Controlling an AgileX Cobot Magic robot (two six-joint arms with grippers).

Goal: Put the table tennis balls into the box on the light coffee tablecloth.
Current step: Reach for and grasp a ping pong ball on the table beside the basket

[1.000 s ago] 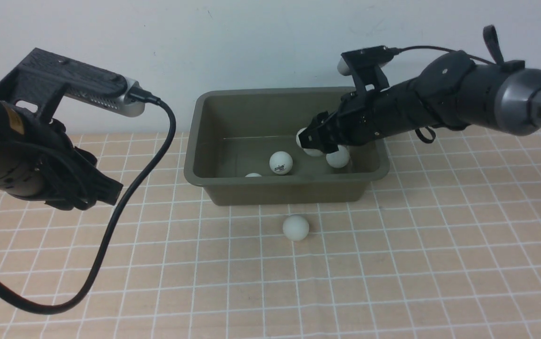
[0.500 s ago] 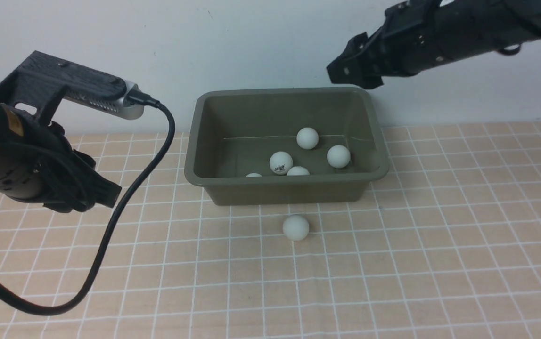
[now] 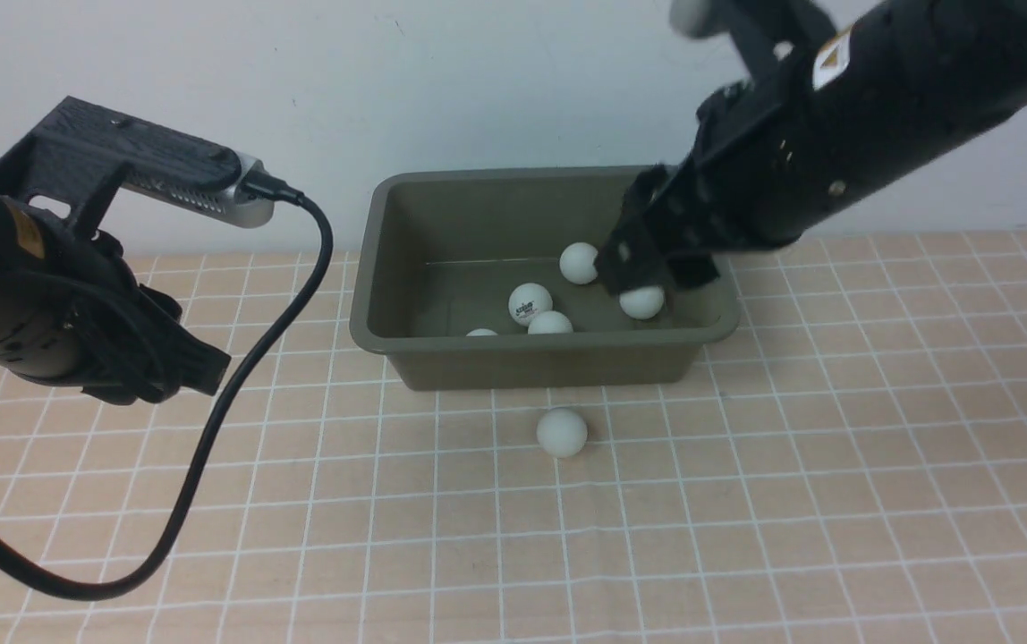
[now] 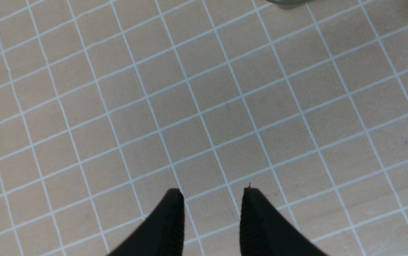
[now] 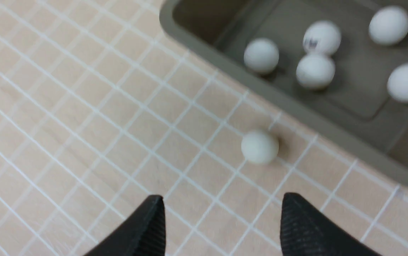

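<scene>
The olive-green box [image 3: 369,268] stands at the back of the light coffee tablecloth [image 3: 746,501]. Several white table tennis balls lie in it, one with a dark logo [image 3: 530,303]. One more ball [image 3: 561,432] rests on the cloth just in front of the box, also seen in the right wrist view [image 5: 259,147]. My right gripper [image 3: 648,268] hangs over the box's right side, tilted down toward the front; its jaws [image 5: 221,202] are open and empty, with the loose ball a little beyond them. My left gripper [image 3: 205,362] hovers at the left, narrowly open and empty [image 4: 213,193].
A thick black cable [image 3: 236,376] loops from the left wrist camera down across the cloth's left side. A pale wall stands right behind the box. In the left wrist view only the box's edge [image 4: 285,1], squared cloth and part of a white ball show.
My right arm let a ball go in the box, rose high above it, then swung forward toward the box's front right, jaws narrowing slightly. The dropped ball rolled forward. The left arm stayed still.
</scene>
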